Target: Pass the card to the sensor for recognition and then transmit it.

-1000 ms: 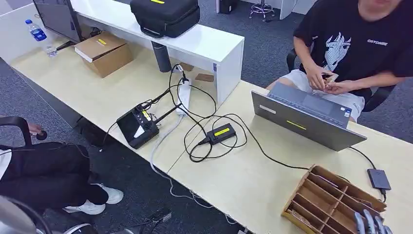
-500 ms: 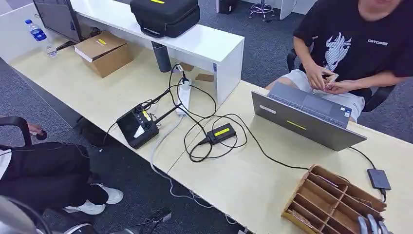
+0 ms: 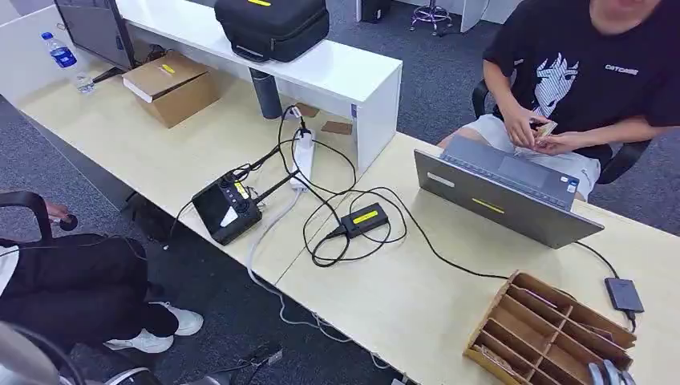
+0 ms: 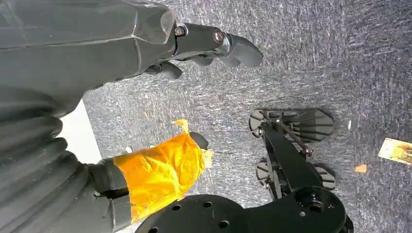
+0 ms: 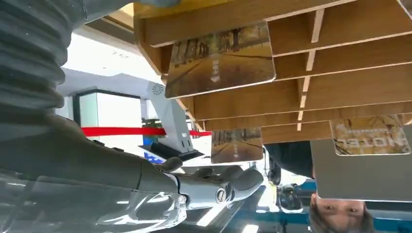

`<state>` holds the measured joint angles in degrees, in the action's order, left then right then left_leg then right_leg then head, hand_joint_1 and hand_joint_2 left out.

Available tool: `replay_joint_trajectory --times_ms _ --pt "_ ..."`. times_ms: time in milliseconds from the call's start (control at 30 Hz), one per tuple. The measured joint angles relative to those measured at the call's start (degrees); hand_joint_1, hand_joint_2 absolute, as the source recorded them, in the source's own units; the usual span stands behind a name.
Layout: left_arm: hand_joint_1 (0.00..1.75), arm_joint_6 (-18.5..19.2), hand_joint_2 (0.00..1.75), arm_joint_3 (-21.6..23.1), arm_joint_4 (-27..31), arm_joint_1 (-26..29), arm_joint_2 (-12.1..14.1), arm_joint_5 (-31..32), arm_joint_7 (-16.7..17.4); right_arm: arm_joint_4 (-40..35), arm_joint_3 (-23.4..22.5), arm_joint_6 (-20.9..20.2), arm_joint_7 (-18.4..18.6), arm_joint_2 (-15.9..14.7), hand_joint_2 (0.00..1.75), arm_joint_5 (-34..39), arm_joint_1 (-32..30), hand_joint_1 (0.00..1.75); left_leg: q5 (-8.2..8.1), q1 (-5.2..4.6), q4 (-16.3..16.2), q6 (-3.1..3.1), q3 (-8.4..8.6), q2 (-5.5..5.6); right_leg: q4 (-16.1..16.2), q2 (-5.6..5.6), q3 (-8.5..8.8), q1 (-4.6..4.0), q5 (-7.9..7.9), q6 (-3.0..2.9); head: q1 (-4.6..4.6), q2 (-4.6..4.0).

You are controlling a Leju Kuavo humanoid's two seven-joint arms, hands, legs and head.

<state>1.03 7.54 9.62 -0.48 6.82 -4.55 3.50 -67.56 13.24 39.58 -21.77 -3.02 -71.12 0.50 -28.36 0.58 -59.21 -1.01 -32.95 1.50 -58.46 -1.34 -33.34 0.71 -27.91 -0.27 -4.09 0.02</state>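
I see my right hand (image 5: 214, 187) empty, fingers loosely spread, just beside the wooden organizer (image 3: 545, 329); a card (image 5: 221, 60) stands in a slot just past its fingertips. My left hand (image 4: 209, 46) hangs empty, fingers apart, over carpet.

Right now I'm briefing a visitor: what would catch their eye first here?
Probably the wooden rack at the table's near right corner, its slots holding cards, with the right hand just at its edge. Then the open laptop behind it, and the seated person fingering a card beyond.
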Motion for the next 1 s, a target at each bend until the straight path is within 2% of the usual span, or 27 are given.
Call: replay_joint_trajectory --times_ms 267,300,333,367,400,433,500,600,667,1000 --pt "0.00 0.00 1.75 -0.02 0.00 0.00 0.09 0.07 0.00 0.24 -0.28 0.00 0.24 0.00 1.75 -0.94 -0.12 0.00 0.00 0.00 0.00 0.00 0.00 0.00 0.00 0.00 0.00 0.00 0.00 0.00 0.00 0.00" --pt "0.00 0.00 1.75 -0.04 0.00 0.00 0.09 0.09 0.00 0.22 -0.57 0.00 0.37 0.00 1.75 -1.33 -0.20 0.12 0.00 0.00 0.00 0.00 0.00 0.00 0.00 0.00 0.00 0.00 0.00 0.00 0.00 0.00" --pt "0.00 0.00 1.75 -0.07 0.00 0.00 0.09 0.11 0.00 0.22 -0.68 0.02 0.39 0.00 1.75 -1.36 -0.26 0.51 0.00 0.00 0.00 0.00 0.00 0.00 0.00 0.00 0.00 0.00 0.00 0.00 0.00 0.00" --pt "0.00 0.00 1.75 -0.09 0.00 0.00 0.09 0.15 0.00 0.22 -0.85 0.02 0.55 0.00 1.75 -1.51 -0.33 1.34 0.00 0.00 0.00 0.00 0.00 0.00 0.00 0.00 0.00 0.00 0.00 0.00 0.00 0.00" --pt "0.00 0.00 1.75 -0.11 0.00 0.00 0.09 0.17 0.00 0.24 -1.05 0.00 0.61 0.00 1.75 -1.59 -0.40 1.54 0.00 0.00 0.00 0.00 0.00 0.00 0.00 0.00 0.00 0.00 0.00 0.00 0.00 0.00" --pt "0.00 0.00 1.75 -0.15 0.00 0.00 0.09 0.17 0.00 0.24 -1.14 0.02 0.66 0.00 1.75 -1.73 -0.46 1.64 0.00 0.00 0.00 0.00 0.00 0.00 0.00 0.00 0.00 0.00 0.00 0.00 0.00 0.00" --pt "0.00 0.00 1.75 -0.24 0.00 0.00 0.09 0.24 0.00 0.28 -1.40 0.00 0.79 0.00 1.75 -1.77 -0.58 1.71 0.00 0.00 0.00 0.00 0.00 0.00 0.00 0.00 0.00 0.00 0.00 0.00 0.00 0.00" --pt "0.00 0.00 1.75 -0.28 0.00 -0.01 0.09 0.24 0.00 0.50 -1.42 0.02 0.96 0.00 1.75 -1.79 -0.61 1.69 0.00 0.00 0.00 0.00 0.00 0.00 0.00 0.00 0.00 0.00 0.00 0.00 0.00 0.00" --pt "0.00 0.00 1.75 -0.31 0.00 -0.01 0.09 0.24 0.00 0.72 -1.42 0.02 1.16 0.00 1.75 -1.84 -0.59 1.75 0.00 0.00 0.00 0.00 0.00 0.00 0.00 0.00 0.00 0.00 0.00 0.00 0.00 0.00" --pt "0.00 -0.02 1.75 -0.31 0.00 0.00 0.11 0.42 0.02 2.14 -1.29 0.44 2.23 0.00 1.75 -0.48 0.20 1.75 0.00 0.00 0.00 0.00 0.00 0.01 0.00 0.02 0.02 0.00 0.00 0.00 0.00 0.00"
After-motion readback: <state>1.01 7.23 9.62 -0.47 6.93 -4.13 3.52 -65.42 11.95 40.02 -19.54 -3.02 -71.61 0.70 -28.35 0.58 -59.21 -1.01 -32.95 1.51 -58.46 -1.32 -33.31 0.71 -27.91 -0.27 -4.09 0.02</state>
